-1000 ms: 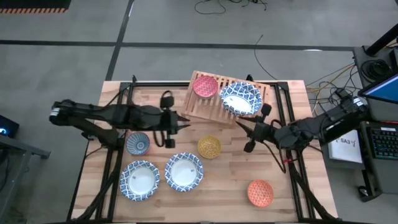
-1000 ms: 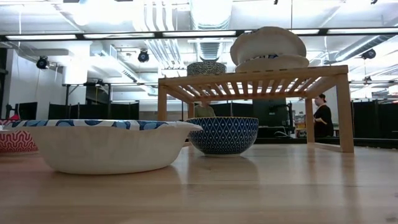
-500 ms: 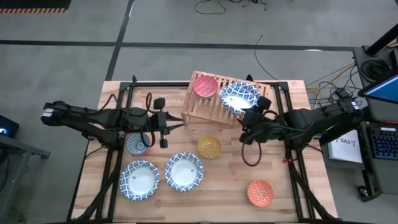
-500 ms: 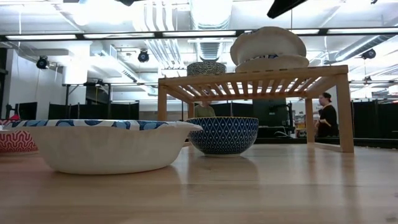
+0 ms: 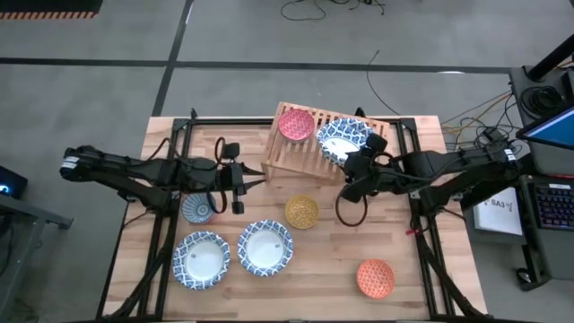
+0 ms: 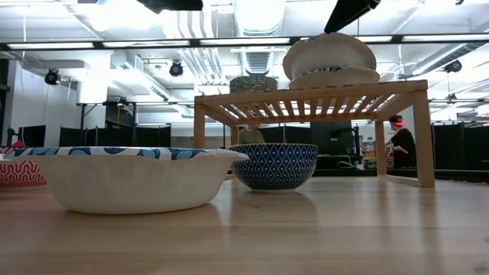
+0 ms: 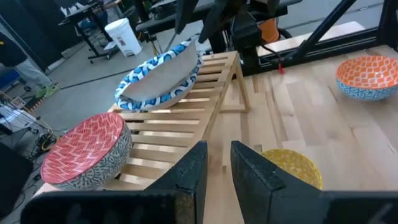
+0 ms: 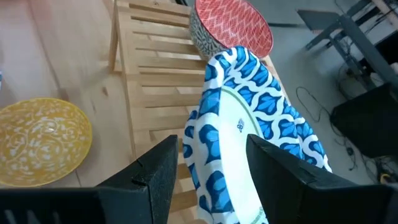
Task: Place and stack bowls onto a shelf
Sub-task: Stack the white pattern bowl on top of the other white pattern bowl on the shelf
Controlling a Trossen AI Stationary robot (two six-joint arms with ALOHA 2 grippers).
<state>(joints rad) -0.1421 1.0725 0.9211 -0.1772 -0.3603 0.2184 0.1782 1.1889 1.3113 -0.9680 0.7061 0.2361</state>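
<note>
Pink-red bowl [image 5: 295,123]; blue-and-white patterned bowl [image 5: 339,140]; yellow bowl [image 5: 302,212]; orange bowl [image 5: 375,277]

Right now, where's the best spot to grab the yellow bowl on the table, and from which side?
Probably pinch the yellow bowl's thin upturned rim from straight above, one finger inside and one outside. It sits upright and alone on the table, so its rim is free all round.

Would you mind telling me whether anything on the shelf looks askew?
Yes: the wide blue-and-white bowl on the shelf is tipped up on its edge instead of lying flat, beside the red bowl. The right gripper is open next to it.
</note>
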